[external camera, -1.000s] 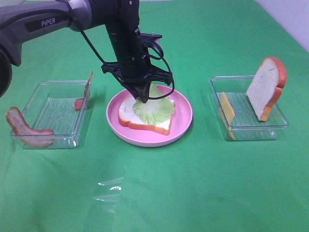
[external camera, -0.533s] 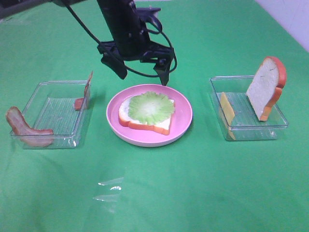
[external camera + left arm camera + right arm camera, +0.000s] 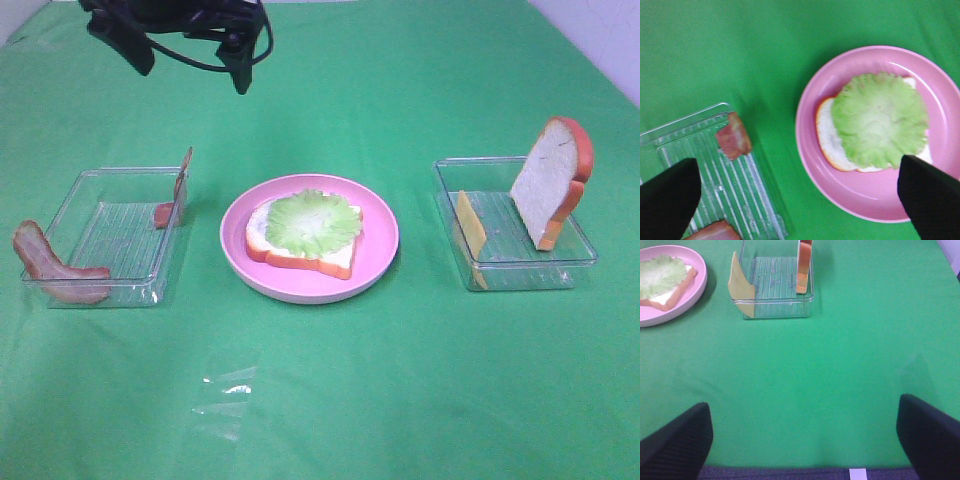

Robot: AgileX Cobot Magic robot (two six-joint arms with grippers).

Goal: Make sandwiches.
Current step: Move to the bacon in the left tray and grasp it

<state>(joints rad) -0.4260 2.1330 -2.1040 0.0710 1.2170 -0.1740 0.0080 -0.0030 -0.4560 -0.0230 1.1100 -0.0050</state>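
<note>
A bread slice (image 3: 300,257) with pale green lettuce (image 3: 312,221) on top lies on the round pink plate (image 3: 380,250); both show in the left wrist view, lettuce (image 3: 880,127) on bread (image 3: 826,135). My left gripper (image 3: 185,50) is open and empty, raised high above the table behind the plate and the left tray. A second bread slice (image 3: 550,180) leans upright in the right tray, a yellow cheese slice (image 3: 470,225) beside it. Bacon strips (image 3: 55,268) (image 3: 175,195) rest at the left tray. My right gripper (image 3: 805,440) is open, high over bare cloth.
Two clear plastic trays stand either side of the plate: the left tray (image 3: 110,235) and the right tray (image 3: 515,262). A green cloth (image 3: 400,400) covers the table. A white wall edge (image 3: 610,40) is at the far right.
My left gripper let go of the lettuce on the bread, opened, then rose and moved back and to the left, away from the plate.
</note>
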